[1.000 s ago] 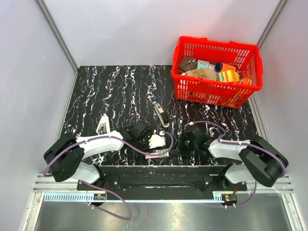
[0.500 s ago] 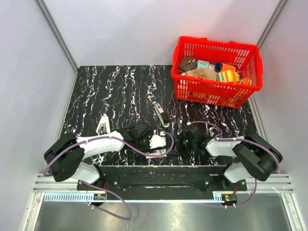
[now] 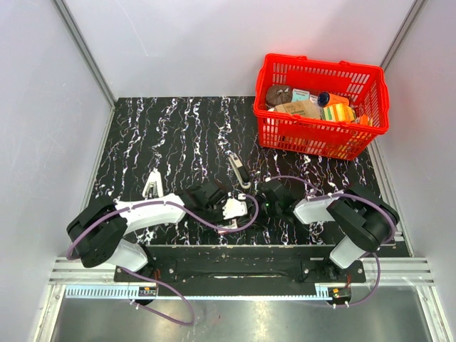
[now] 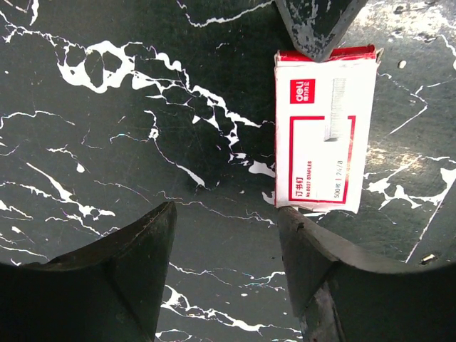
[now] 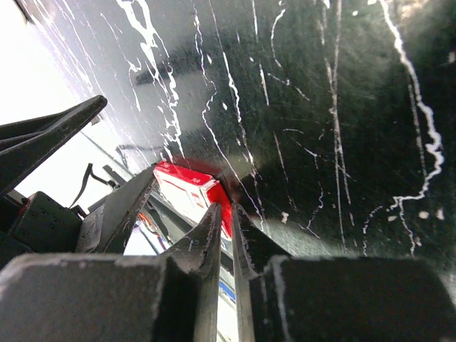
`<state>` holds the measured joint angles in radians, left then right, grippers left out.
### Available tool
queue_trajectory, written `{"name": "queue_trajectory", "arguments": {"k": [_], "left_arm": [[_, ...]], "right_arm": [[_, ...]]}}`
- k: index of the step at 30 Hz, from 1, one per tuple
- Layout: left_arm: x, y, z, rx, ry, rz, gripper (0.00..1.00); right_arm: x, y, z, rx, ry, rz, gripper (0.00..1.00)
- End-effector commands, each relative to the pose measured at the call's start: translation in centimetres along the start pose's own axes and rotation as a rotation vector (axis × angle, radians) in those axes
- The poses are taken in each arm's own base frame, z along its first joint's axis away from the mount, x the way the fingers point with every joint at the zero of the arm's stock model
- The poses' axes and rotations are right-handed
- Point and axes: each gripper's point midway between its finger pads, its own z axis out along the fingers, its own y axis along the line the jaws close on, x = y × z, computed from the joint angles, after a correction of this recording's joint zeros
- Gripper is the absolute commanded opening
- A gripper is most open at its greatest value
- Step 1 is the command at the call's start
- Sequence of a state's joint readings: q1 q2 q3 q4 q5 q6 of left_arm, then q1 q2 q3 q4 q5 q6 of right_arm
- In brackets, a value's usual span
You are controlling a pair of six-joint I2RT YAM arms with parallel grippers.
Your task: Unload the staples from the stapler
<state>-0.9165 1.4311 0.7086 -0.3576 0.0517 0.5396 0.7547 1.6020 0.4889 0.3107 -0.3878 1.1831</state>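
Note:
The white stapler (image 3: 152,185) lies on the dark marbled table at the left, its two arms spread, apart from both grippers. My left gripper (image 3: 231,212) hangs open over the table near the front edge (image 4: 224,210). Its right finger (image 4: 320,263) is at the near end of a small red-and-white staple box (image 4: 324,128). My right gripper (image 3: 254,211) is shut with nothing between the jaws (image 5: 224,208). Its tip (image 4: 317,25) rests against the far red end of the same box (image 5: 189,191). The stapler is in neither wrist view.
A small grey-and-black object (image 3: 239,169) lies mid-table behind the grippers. A red basket (image 3: 320,135) with several items stands at the back right. The table's front edge and metal rail (image 3: 235,251) run just below the box.
My right arm has swung left and brought its shut gripper up to the staple box. My left arm has barely moved. The stapler has not moved.

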Motion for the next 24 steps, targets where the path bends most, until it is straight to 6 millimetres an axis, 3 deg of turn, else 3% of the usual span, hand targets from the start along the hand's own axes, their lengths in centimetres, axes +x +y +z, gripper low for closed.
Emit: {"name": "queue_trajectory", "arguments": {"k": [1, 8, 9, 10, 13, 16, 20, 24], "left_arm": [[-1.0, 0.7, 0.9, -0.036, -0.022, -0.009, 0.63], [-0.5, 2.1, 0.4, -0.072, -0.009, -0.064, 0.66], [-0.5, 2.7, -0.2, -0.075, -0.013, -0.088, 0.8], [-0.4, 3.4, -0.9, -0.075, -0.016, -0.113, 0.99], [0.0, 5.7, -4.1, -0.108, -0.042, -0.169, 0.99], [0.1, 7.4, -7.9, -0.155, -0.082, -0.213, 0.99], [0.2, 8.6, -12.8, -0.226, -0.14, -0.264, 0.99], [0.5, 9.5, -16.8, -0.33, -0.203, -0.342, 0.99]], "right_arm": [[0.3, -0.1, 0.7, 0.016, 0.013, -0.018, 0.15], [0.2, -0.3, -0.1, 0.026, -0.006, -0.025, 0.16], [0.1, -0.4, -0.5, 0.03, -0.015, -0.034, 0.18], [-0.1, -0.7, -0.9, 0.046, -0.026, -0.037, 0.23], [-0.8, -1.3, -2.4, 0.104, -0.069, -0.074, 0.39], [-1.7, -1.5, -4.1, 0.15, -0.117, -0.13, 0.63], [-3.6, 0.1, -7.0, 0.187, -0.206, -0.244, 0.97], [-5.6, 2.3, -10.2, 0.23, -0.315, -0.345, 0.99]]}}
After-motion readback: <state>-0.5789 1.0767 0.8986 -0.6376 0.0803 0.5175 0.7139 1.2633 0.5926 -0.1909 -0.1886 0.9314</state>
